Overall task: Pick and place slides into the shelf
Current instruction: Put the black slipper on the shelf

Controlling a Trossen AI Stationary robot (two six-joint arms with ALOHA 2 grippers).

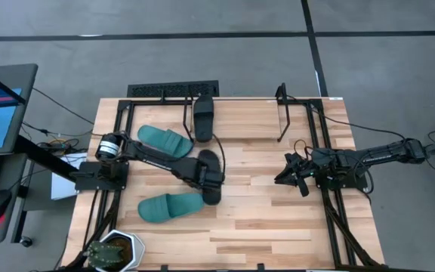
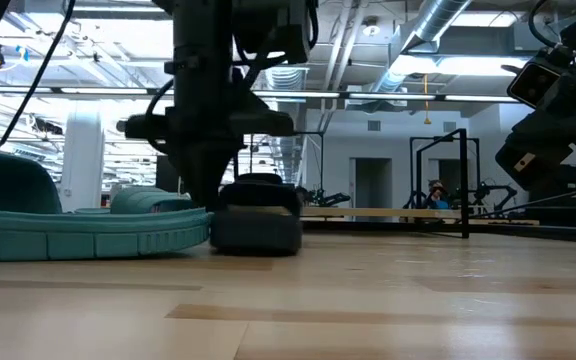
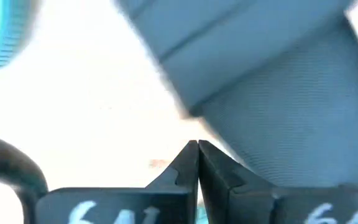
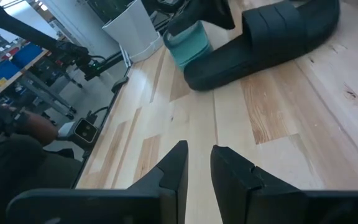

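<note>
While the wooden worktop (image 1: 270, 219) fills most of the high view, the shelf (image 1: 232, 113) of thin black rods runs along its far edge, with two upright posts standing from it; one black slide (image 1: 203, 113) lies at the shelf's left part, by the left post, though whether it rests on the rods or just against them cannot be told; a flat black slotted grille (image 1: 174, 91) sits just beyond the worktop's far edge; the left arm reaches from the worktop's left side toward the middle, across one teal slide (image 1: 165, 140) that lies near the shelf; a second teal slide (image 1: 171, 206) lies nearer the front edge, just beside the arm's end; the second black slide (image 1: 209, 165) sits mid-worktop, and the left gripper (image 1: 212, 187) is down at the left side of its middle; in the left wrist view its fingers (image 3: 182, 171) are pressed together with no gap, the black slide's ribbed surface close ahead, and nothing is seen between them; the right gripper (image 1: 284, 175) hovers over the right half, well apart from every slide, its fingers (image 4: 176, 165) parted only narrowly and empty; a potted plant (image 1: 115, 249) stands at the front left corner
</note>
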